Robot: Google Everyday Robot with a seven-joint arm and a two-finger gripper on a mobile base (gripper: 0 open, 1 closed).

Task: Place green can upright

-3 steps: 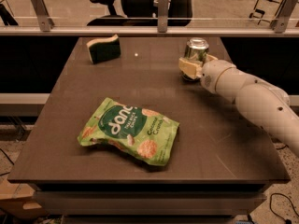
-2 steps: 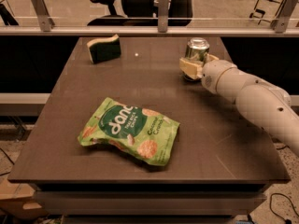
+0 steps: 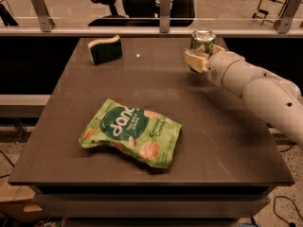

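The green can [image 3: 202, 42] is held upright above the far right of the dark table [image 3: 156, 79], silver top up, its lower part hidden behind my gripper. My gripper [image 3: 200, 59] is shut on the can, with one cream finger [image 3: 191, 60] on its left side and the other on its right. The pale arm [image 3: 255, 86] reaches in from the right edge. The can's base is clear of the table.
A large green snack bag [image 3: 132, 132] lies flat at the table's middle front. A green-and-yellow sponge [image 3: 105, 49] sits at the far left. A rail with metal posts [image 3: 164, 13] runs behind the table's back edge, with office chairs beyond it.
The can and my gripper have shifted slightly up and to the right in view. The bag and sponge have not moved.
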